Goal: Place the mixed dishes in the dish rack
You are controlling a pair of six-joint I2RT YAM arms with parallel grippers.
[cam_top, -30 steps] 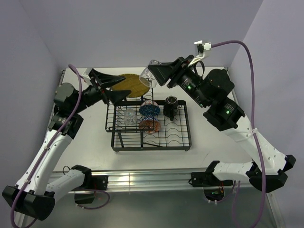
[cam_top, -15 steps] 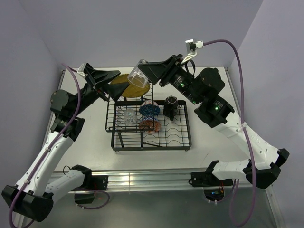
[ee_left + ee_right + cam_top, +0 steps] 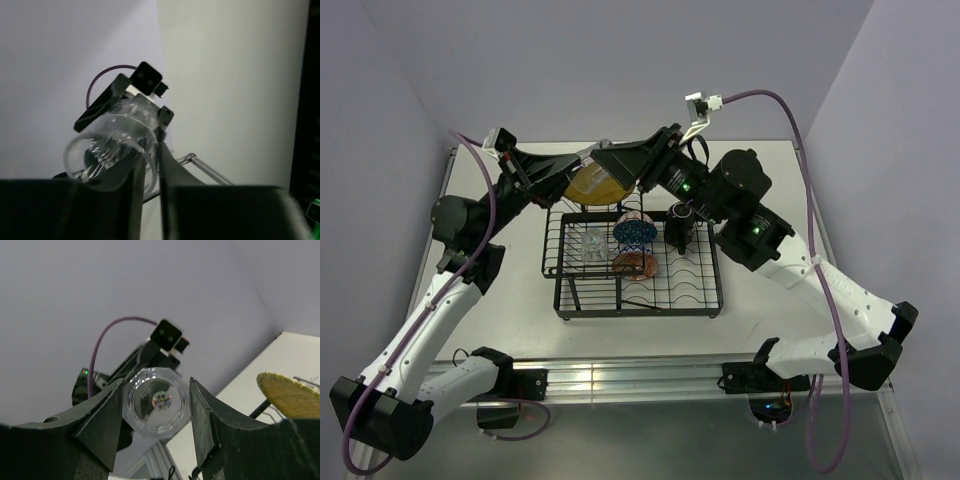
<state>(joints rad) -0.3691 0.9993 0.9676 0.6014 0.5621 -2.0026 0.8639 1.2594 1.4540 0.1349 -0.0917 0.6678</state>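
Tabletop [image 3: 520, 320] white, walls [image 3: 620, 60] pale lavender

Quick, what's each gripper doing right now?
Left gripper: fingers nearly together at the rim of the clear glass cup; whether it grips cannot be told.
Right gripper: closed, holding the clear glass cup.

Two glass cups [image 3: 156, 400] [image 3: 592, 246], two patterned bowls [image 3: 635, 232] [image 3: 636, 264], one yellow plate [image 3: 595, 184], one black mug [image 3: 680, 222], one wire rack [image 3: 692, 292].
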